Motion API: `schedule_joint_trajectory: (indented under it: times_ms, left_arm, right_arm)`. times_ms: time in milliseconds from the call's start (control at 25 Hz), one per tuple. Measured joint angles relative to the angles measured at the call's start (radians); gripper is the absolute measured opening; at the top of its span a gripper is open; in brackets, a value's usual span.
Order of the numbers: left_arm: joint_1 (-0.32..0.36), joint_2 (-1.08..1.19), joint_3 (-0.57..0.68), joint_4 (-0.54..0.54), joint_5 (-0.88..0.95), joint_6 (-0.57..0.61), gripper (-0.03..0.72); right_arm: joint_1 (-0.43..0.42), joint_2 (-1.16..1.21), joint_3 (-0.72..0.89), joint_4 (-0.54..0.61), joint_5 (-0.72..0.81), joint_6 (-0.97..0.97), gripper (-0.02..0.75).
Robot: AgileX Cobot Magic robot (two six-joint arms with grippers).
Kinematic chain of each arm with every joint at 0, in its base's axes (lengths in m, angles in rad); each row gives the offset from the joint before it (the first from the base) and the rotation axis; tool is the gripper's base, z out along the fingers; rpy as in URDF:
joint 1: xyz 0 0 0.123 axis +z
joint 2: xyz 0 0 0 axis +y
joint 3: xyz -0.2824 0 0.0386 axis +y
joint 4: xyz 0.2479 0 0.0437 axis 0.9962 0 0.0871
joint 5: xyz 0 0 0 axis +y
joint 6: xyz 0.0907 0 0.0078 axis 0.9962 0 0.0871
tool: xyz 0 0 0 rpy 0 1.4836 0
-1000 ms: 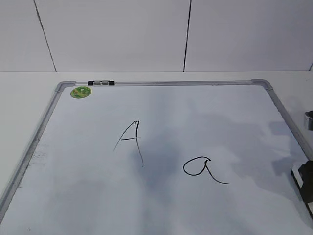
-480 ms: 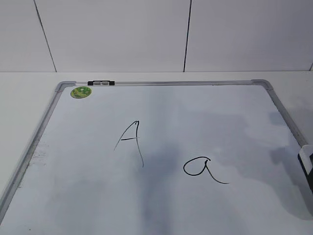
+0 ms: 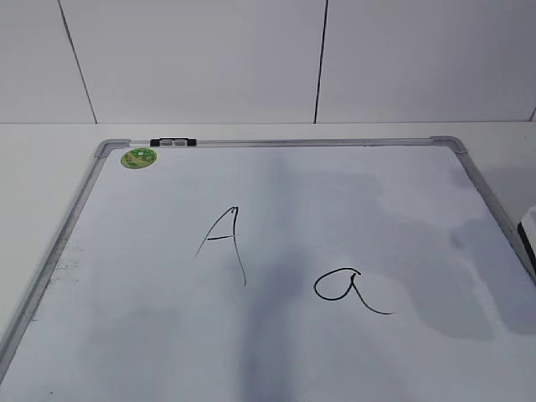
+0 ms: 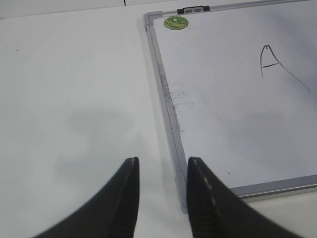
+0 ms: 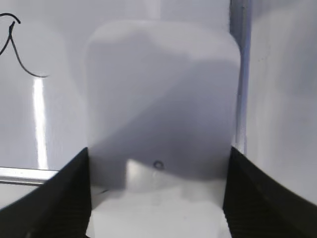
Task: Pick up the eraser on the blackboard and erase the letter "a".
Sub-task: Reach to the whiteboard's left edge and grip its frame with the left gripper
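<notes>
The eraser (image 5: 161, 99), a white rounded block, fills the right wrist view between my right gripper's black fingers (image 5: 64, 203), which press on its two sides. My right gripper (image 5: 157, 198) holds it above the blackboard's right frame (image 5: 241, 74). In the exterior view only a sliver of the eraser (image 3: 529, 230) shows at the right edge. The letter "a" (image 3: 343, 289) is drawn right of centre on the blackboard (image 3: 126, 276); its tail (image 5: 20, 62) shows in the right wrist view. My left gripper (image 4: 162, 166) is open and empty over the table, at the board's near left corner (image 4: 181, 198).
A capital "A" (image 3: 224, 243) is drawn left of the "a". A round green magnet (image 3: 138, 157) sits at the board's far left corner, with a black clip (image 3: 172, 142) on the top frame. White table (image 4: 74, 99) lies left of the board, and a tiled wall behind it.
At the exterior view's right edge the eraser has moved up and further out of frame. The dark gripper part seen beside it one second ago no longer shows. The shadow on the board has shifted.
</notes>
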State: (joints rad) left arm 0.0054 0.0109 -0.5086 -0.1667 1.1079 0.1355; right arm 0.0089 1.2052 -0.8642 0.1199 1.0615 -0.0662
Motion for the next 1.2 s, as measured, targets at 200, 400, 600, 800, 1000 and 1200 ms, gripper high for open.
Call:
schedule_joint_trajectory:
  times_ms: [200,400,600,800,1000,1200]
  left_arm:
    - [0.0,0.0,0.0,0.0,0.0,0.0,0.244]
    - [0.0,0.0,0.0,0.0,0.0,0.0,0.245]
    - [0.0,0.0,0.0,-0.004,0.0,0.0,0.245]
    - [0.0,0.0,0.0,-0.057,-0.002,0.0,0.245]
    - [0.0,0.034,0.0,-0.088,-0.004,0.0,0.245]
    - [-0.002,0.149,0.0,-0.103,-0.035,0.0,0.245]
  right_arm:
    - [0.0,-0.001,-0.014,0.029,0.035,-0.024,0.555]
    - [0.0,-0.002,-0.014,0.044,0.057,-0.041,0.555]
    - [0.0,-0.002,-0.014,0.051,0.058,-0.043,0.555]
    - [0.0,-0.002,-0.014,0.063,0.058,-0.043,0.555]
    - [0.0,-0.002,-0.014,0.068,0.058,-0.047,0.555]
    - [0.0,-0.002,-0.014,0.073,0.056,-0.047,0.555]
